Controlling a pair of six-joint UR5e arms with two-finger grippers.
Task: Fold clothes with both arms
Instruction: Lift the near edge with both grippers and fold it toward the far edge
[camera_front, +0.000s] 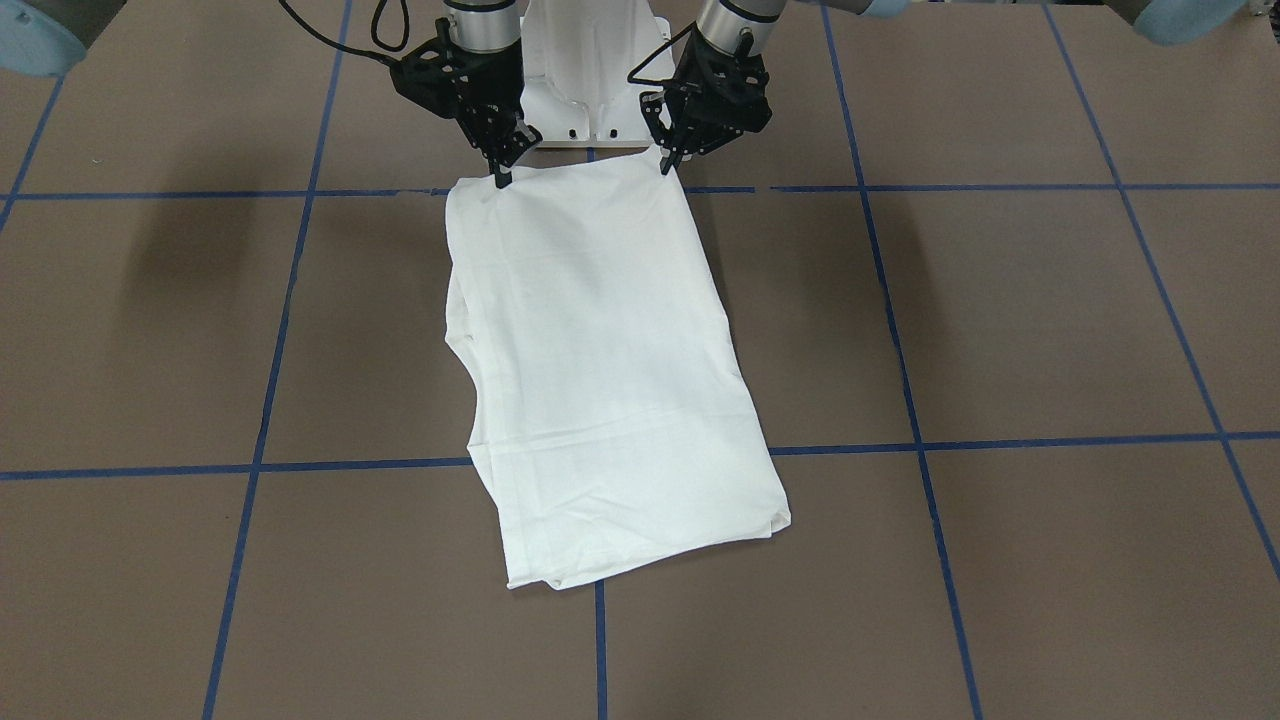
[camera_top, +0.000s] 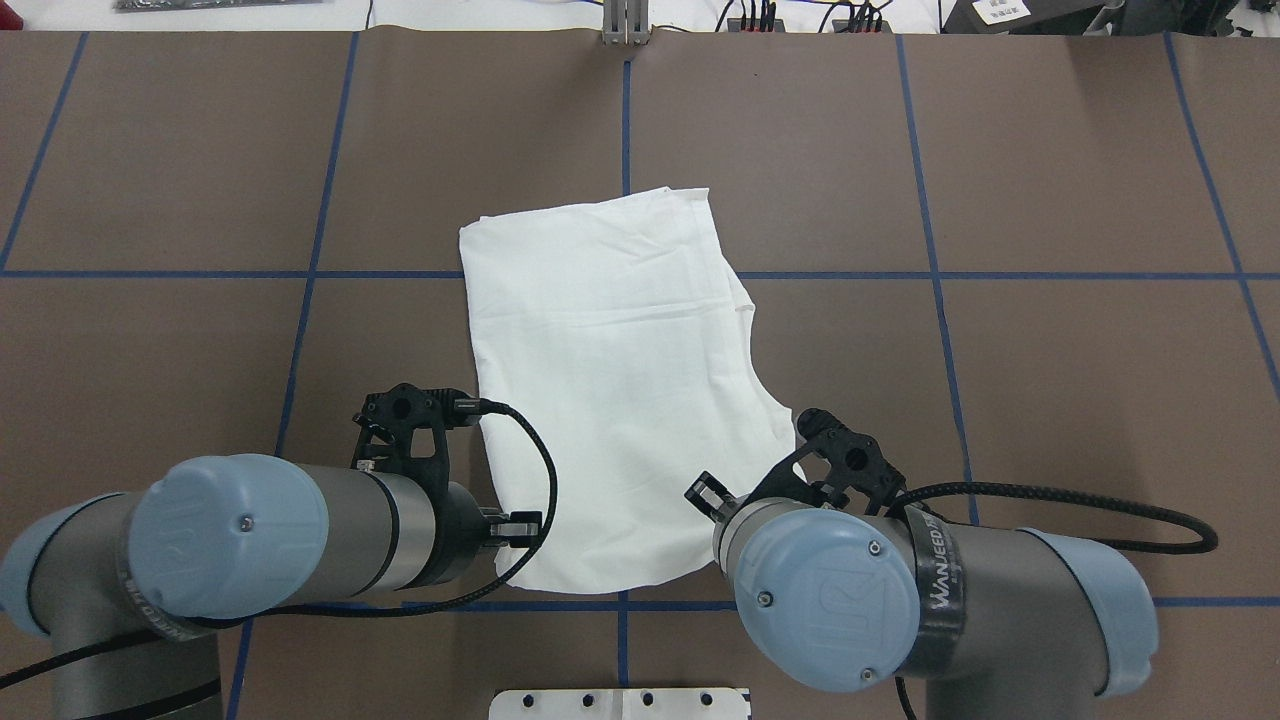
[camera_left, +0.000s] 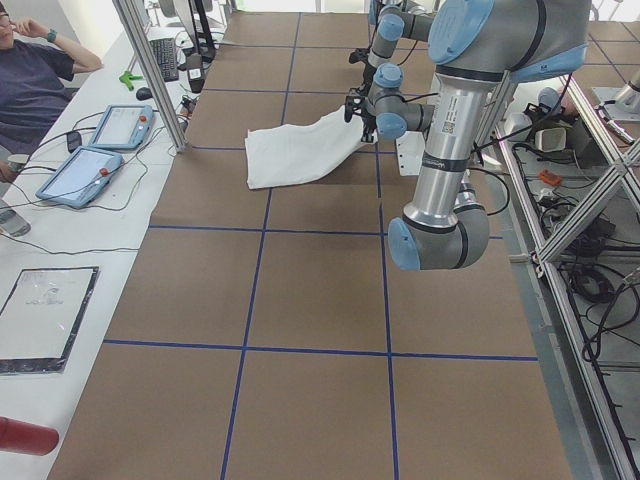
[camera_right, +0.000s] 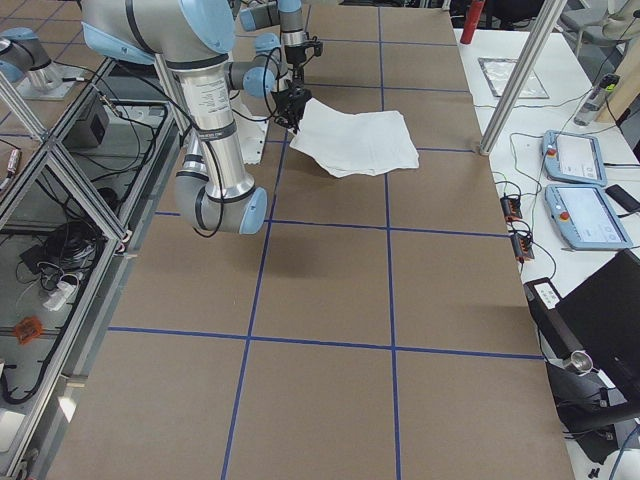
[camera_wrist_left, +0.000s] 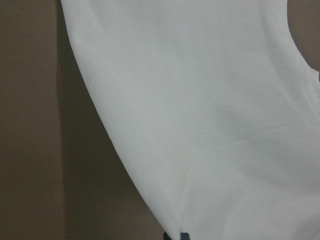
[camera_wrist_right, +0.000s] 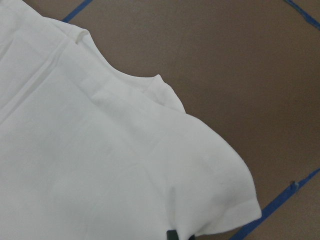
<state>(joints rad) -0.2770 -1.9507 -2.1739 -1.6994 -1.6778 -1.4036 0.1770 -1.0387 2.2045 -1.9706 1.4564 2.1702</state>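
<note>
We saw the brown worktop (camera_front: 1000, 330), ruled with blue tape lines (camera_front: 1000, 187). The white T-shirt (camera_front: 600, 370) lay in the centre of the front-facing frame as a long narrow panel, with no sleeve showing and its plain side up. The end toward the top of the frame was raised off the surface, while the lower end rested flat. We judged that this hold was meant to carry the raised end over the rest for a crosswise fold. The right gripper (camera_front: 500, 172), upper left of centre, had its fingers pressed together on one corner. The left gripper (camera_front: 668, 160), upper right of centre, pinched the other corner likewise.
</note>
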